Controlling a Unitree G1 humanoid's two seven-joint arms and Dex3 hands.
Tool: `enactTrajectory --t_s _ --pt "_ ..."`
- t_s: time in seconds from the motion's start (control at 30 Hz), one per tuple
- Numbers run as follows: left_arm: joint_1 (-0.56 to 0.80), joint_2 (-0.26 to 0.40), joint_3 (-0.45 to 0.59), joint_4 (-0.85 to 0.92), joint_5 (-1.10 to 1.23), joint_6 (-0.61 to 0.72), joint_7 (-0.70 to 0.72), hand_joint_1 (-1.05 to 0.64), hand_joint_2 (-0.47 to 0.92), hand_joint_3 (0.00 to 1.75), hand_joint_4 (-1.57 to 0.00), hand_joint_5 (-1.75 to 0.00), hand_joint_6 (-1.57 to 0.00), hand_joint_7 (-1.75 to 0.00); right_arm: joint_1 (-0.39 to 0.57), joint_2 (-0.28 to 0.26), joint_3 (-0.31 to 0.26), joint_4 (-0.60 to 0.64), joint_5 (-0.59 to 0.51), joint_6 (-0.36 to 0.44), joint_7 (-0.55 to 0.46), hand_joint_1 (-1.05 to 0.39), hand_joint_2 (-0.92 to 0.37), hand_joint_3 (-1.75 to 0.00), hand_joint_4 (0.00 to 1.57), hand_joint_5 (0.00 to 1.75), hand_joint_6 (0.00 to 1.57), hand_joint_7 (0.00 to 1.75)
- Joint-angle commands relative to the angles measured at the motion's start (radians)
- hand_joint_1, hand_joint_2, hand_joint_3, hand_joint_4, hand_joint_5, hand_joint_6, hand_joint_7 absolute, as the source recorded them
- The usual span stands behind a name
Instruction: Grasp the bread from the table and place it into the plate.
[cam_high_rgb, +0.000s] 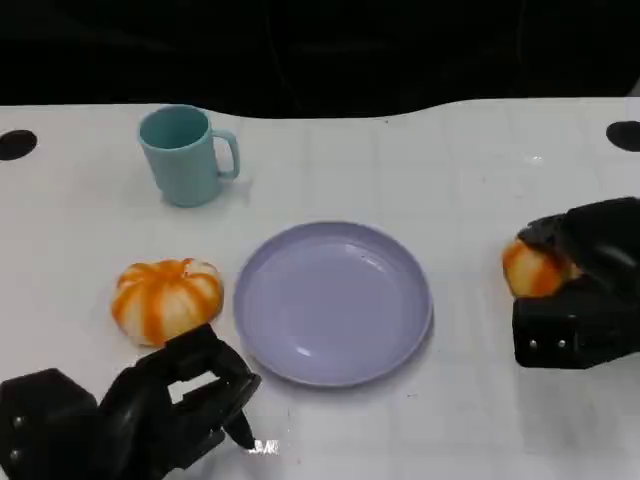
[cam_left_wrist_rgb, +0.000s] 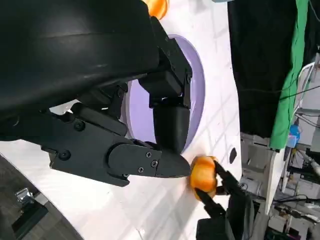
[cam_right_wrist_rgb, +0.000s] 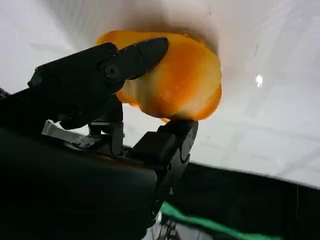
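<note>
Bread (cam_high_rgb: 528, 268), head view: small orange-glazed roll at the right side of the white desk (cam_high_rgb: 420, 160), not yet held by the right hand (cam_high_rgb: 585, 290), whose black fingers (cam_high_rgb: 575, 235) wrap over its top and far side. It sits well apart from the lavender plate (cam_high_rgb: 300, 345), which lies at the middle of the desk. Left of the plate, just beside its rim, an orange-and-white striped pumpkin-shaped item (cam_high_rgb: 165, 298). Behind that, a teal mug (cam_high_rgb: 185, 155), upright, handle toward the right. Left hand (cam_high_rgb: 150, 405) at the lower left, near the desk's front edge, fingers curled in on nothing. No readable writing on mug, plate or desk.

Left wrist view: left hand's black shell and fingers (cam_left_wrist_rgb: 165, 125) in the foreground, bent inward, holding nothing. Plate's rim (cam_left_wrist_rgb: 200, 85) beyond them. Past the plate, the bread (cam_left_wrist_rgb: 202, 172) between the right hand's closing fingers. Green cloth and cables in the background; no legible labels.

Right wrist view: bread (cam_right_wrist_rgb: 185, 82) close up, glossy orange with paler streaks. One finger (cam_right_wrist_rgb: 130, 57) lies across its top, another (cam_right_wrist_rgb: 175, 137) from below; not yet a firm pinch. White desk (cam_right_wrist_rgb: 270, 115) behind it.
</note>
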Motion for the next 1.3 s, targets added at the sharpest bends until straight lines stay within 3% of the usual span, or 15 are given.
enactTrajectory --t_s 0.03,0.1,0.17,0.23,0.33,0.5,0.53,0.57,0.6,0.67,0.73,0.9,1.17,1.3 --pt "0.006 0.013 0.002 -0.012 0.011 0.003 0.011 -0.57 0.92 0.26 -0.71 -1.75 -0.66 -1.53 0.004 0.008 -0.023 -0.006 0.039 -0.026 -0.083 -0.1 -0.9 -0.02 0.82 1.73 1.38 0.13" --pt "0.006 0.01 0.003 -0.012 0.006 0.004 0.009 -0.57 0.92 0.26 -0.71 -1.75 -0.66 -1.54 0.004 0.008 -0.028 -0.017 0.05 -0.057 -0.127 -0.08 -0.89 -0.01 0.84 1.74 1.41 0.16" --pt "0.006 0.01 0.003 -0.009 0.005 0.0 0.006 -0.57 0.92 0.25 -0.72 -1.75 -0.66 -1.54 0.003 0.008 -0.031 -0.03 0.057 -0.083 -0.15 -0.05 -0.9 -0.02 0.87 1.75 1.17 0.69" --pt "0.006 0.012 0.001 -0.005 0.01 -0.008 0.003 -0.57 0.92 0.26 -0.72 -1.75 -0.66 -1.54 0.005 0.009 -0.038 -0.047 0.067 -0.109 -0.158 -0.04 -0.9 -0.02 0.89 1.75 1.05 0.94" --pt "0.006 0.012 0.002 -0.01 0.008 0.003 0.007 -0.57 0.92 0.26 -0.71 -1.75 -0.66 -1.54 0.008 0.011 -0.045 -0.081 0.081 -0.154 -0.156 -0.02 -0.89 -0.03 0.92 1.75 1.03 0.94" --pt "0.005 0.011 0.005 0.001 0.003 -0.006 0.001 -0.56 0.92 0.26 -0.72 -1.75 -0.67 -1.52 0.02 0.027 -0.059 -0.138 0.101 -0.208 -0.143 -0.01 -0.81 -0.11 0.92 1.75 0.85 1.46" --pt "0.005 0.012 0.005 0.001 0.004 -0.008 0.0 -0.56 0.92 0.26 -0.73 -1.75 -0.67 -1.51 0.023 0.03 -0.061 -0.148 0.107 -0.217 -0.138 -0.02 -0.69 -0.34 0.93 1.75 0.83 1.51" --pt "0.006 0.012 0.006 0.0 0.003 -0.007 0.0 -0.56 0.92 0.26 -0.73 -1.75 -0.67 -1.51 0.025 0.032 -0.062 -0.16 0.111 -0.223 -0.132 -0.02 -0.47 -0.79 0.94 1.75 0.83 1.53" --pt "0.006 0.013 0.006 -0.001 0.003 -0.006 0.0 -0.56 0.92 0.26 -0.73 -1.75 -0.67 -1.5 0.027 0.035 -0.063 -0.17 0.115 -0.232 -0.13 -0.03 -0.38 -0.98 0.95 1.75 0.84 1.51" --pt "0.007 0.013 0.007 -0.002 0.0 -0.003 -0.001 -0.55 0.92 0.26 -0.72 -1.75 -0.68 -1.5 0.029 0.039 -0.062 -0.188 0.117 -0.248 -0.133 -0.02 -0.29 -1.14 0.96 1.75 0.85 1.51" --pt "0.007 0.014 0.006 -0.005 0.002 -0.002 0.0 -0.55 0.92 0.26 -0.72 -1.75 -0.68 -1.51 0.03 0.048 -0.064 -0.205 0.122 -0.274 -0.137 -0.01 -0.27 -1.17 0.97 1.75 0.86 1.51" --pt "0.005 0.013 0.007 0.001 -0.002 -0.008 -0.005 -0.55 0.92 0.27 -0.72 -1.75 -0.67 -1.52 0.026 0.074 -0.077 -0.223 0.15 -0.348 -0.108 0.0 -0.23 -1.28 0.97 1.75 0.76 1.73" --pt "0.006 0.011 0.005 0.004 0.0 -0.015 -0.004 -0.54 0.92 0.27 -0.73 -1.75 -0.67 -1.52 0.02 0.115 -0.08 -0.249 0.161 -0.389 -0.034 -0.04 -0.2 -1.4 0.99 1.75 0.77 1.74" --pt "0.005 0.01 0.003 -0.004 0.005 0.001 0.008 -0.55 0.92 0.27 -0.72 -1.75 -0.67 -1.53 0.008 0.149 -0.073 -0.244 0.169 -0.397 0.02 -0.04 -0.21 -1.35 0.98 1.75 0.75 1.75"
